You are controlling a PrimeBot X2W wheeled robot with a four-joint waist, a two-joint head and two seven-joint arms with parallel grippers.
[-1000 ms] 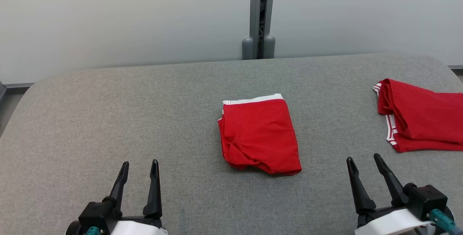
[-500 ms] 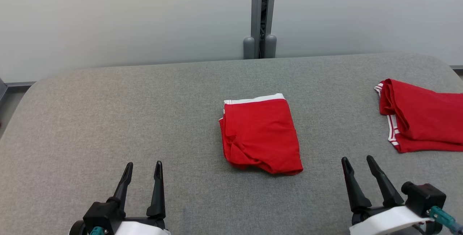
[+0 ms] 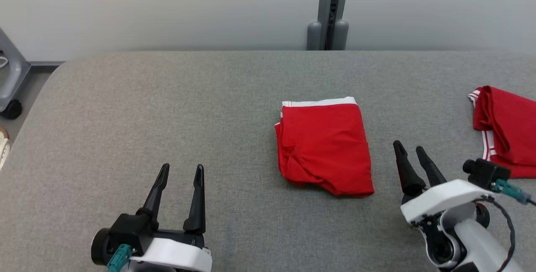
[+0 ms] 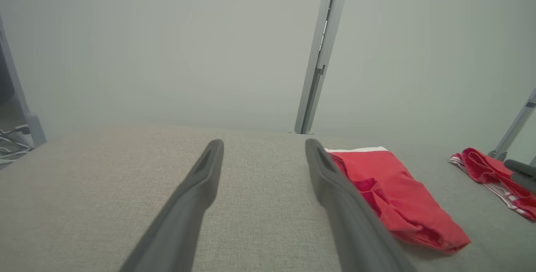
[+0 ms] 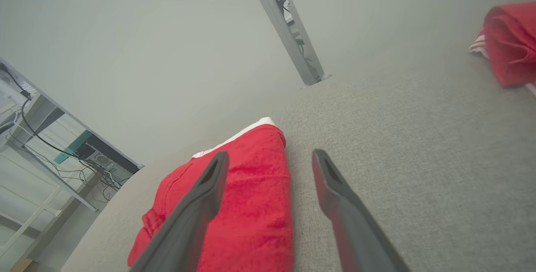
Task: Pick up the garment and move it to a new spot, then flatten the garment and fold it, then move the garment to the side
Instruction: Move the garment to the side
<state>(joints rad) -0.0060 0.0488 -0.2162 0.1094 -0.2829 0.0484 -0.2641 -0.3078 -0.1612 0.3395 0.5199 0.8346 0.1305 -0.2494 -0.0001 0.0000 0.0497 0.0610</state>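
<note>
Hovering low over the grey fabric-covered table (image 3: 167,104), the left pincer (image 3: 183,166) has its two long dark fingers spread wide, with nothing between them. The right pincer (image 3: 407,145) is just as wide and just as empty, and its fingers lean a little toward the left pincer's side.

The folded red cloth garment with a white waistband (image 3: 324,146) lies flat on the table between the two pincers. It is just beside the right pincer, on that pincer's left, and a narrow strip of bare table separates its edge from the nearer fingertip. In the right wrist view that pincer's left finger crosses in front of the red cloth, while the other finger is over bare grey fabric. From the left pincer the garment is off to the right and somewhat ahead of the fingertips, clearly apart from them. The white band is on the end farthest from both pincers, and the rumpled end is the nearest.

A second, crumpled red cloth garment with white striped trim (image 3: 504,127) lies ahead and to the right of the right pincer, apart from it. A grey metal post (image 3: 331,8) rises against the pale wall beyond the table's far edge, straight ahead of the folded garment.
</note>
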